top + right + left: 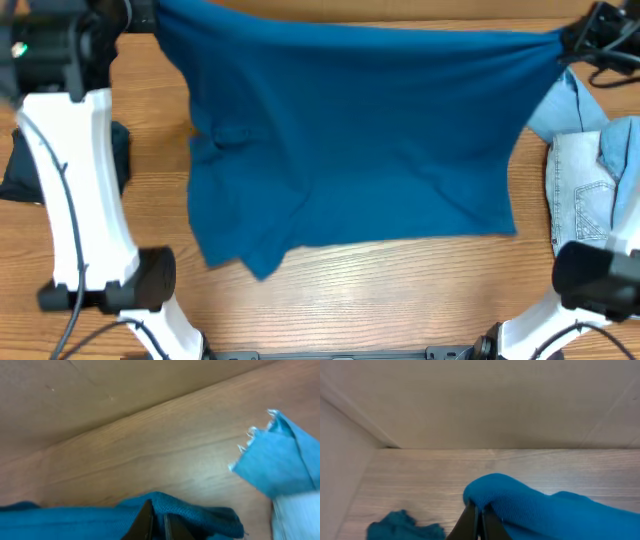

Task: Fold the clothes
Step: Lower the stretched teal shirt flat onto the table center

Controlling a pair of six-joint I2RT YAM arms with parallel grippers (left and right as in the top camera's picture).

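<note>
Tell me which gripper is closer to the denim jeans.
Right. The right gripper, clamping one top corner of the blue shirt, sits right beside the far end of the denim jeans. The left gripper holds the opposite corner, a full shirt width away.

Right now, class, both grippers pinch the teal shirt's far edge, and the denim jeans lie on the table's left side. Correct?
No: the overhead view shows the denim jeans on the right side of the table. The left gripper and right gripper both pinch the far edge of the teal shirt.
</note>
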